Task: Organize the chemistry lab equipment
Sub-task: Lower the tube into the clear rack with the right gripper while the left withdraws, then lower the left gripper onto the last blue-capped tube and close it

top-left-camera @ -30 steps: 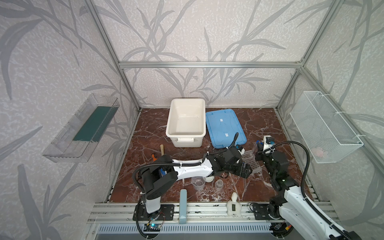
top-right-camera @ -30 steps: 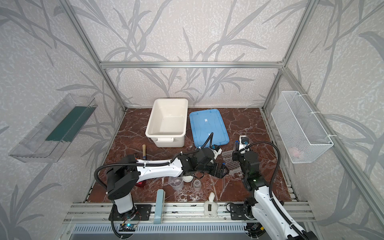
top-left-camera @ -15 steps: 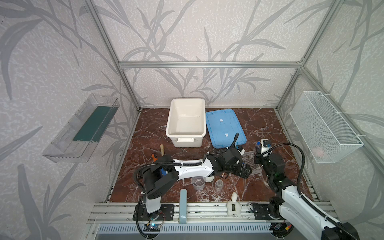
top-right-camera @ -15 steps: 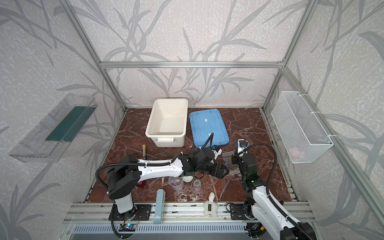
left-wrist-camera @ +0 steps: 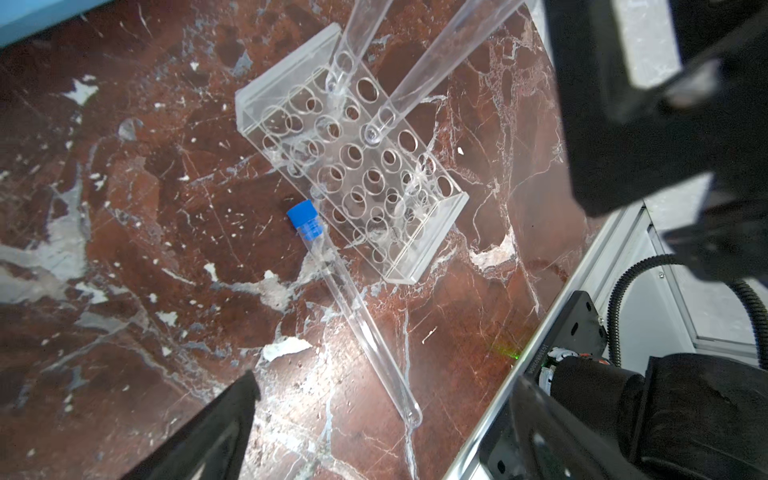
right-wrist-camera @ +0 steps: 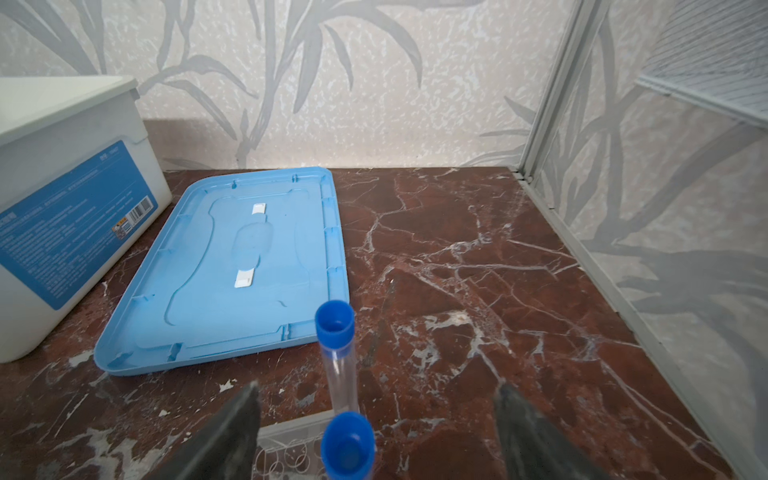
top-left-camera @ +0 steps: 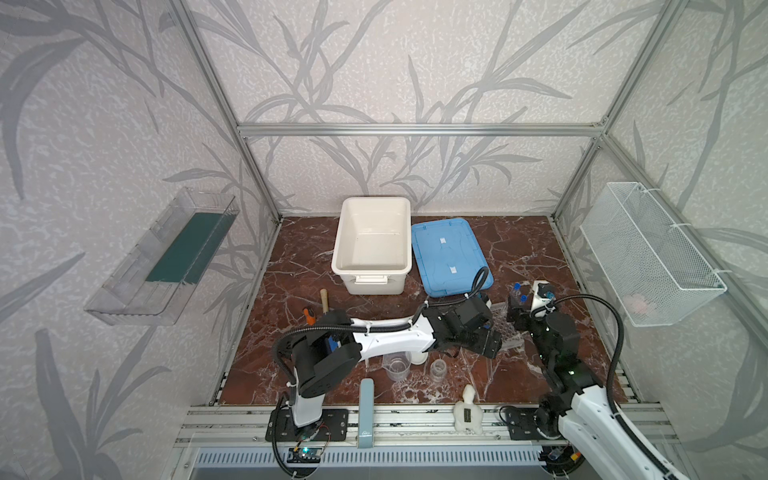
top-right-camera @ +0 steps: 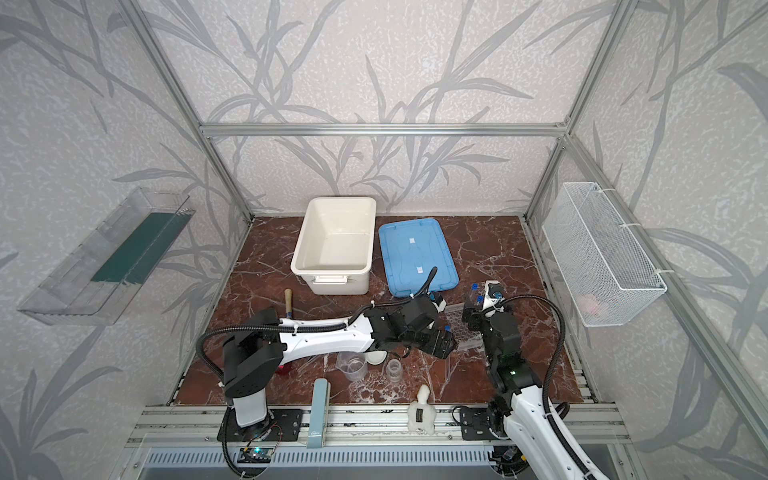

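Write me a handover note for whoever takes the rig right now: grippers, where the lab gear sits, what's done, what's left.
Left gripper: open, empty, above the lying test tube, which rests on the table beside the rack.
Right gripper: open, its jaws on either side of the two standing test tubes, not gripping.
Done: two tubes stand in the rack.
Left: rack the third tube. The beaker, smaller cup and white dish sit loose near the table's front. The white bin is empty.

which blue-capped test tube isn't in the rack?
The tube lying flat on the marble beside the rack; the other two stand in its holes.
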Action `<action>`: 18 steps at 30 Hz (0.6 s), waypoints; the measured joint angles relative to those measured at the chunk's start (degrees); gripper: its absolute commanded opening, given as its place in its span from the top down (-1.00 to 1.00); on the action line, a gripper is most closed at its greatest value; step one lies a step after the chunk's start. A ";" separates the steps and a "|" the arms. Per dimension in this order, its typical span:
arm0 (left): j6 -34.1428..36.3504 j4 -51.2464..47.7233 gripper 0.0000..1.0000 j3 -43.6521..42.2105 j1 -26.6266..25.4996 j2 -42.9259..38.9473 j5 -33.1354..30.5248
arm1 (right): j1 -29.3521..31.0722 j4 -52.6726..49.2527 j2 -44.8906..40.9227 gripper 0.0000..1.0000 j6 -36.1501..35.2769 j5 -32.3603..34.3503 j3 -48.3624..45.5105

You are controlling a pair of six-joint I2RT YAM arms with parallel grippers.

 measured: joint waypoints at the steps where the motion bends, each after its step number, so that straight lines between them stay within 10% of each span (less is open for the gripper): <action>1: 0.28 -1.36 -0.90 1.53 -0.42 0.76 -0.52 | 0.00 -2.58 -1.36 -0.95 1.31 0.52 1.51; 18: 2.62 -20.17 -0.36 18.84 -3.43 14.73 -3.65 | -1.53 -34.67 -5.57 -0.98 15.74 10.51 17.66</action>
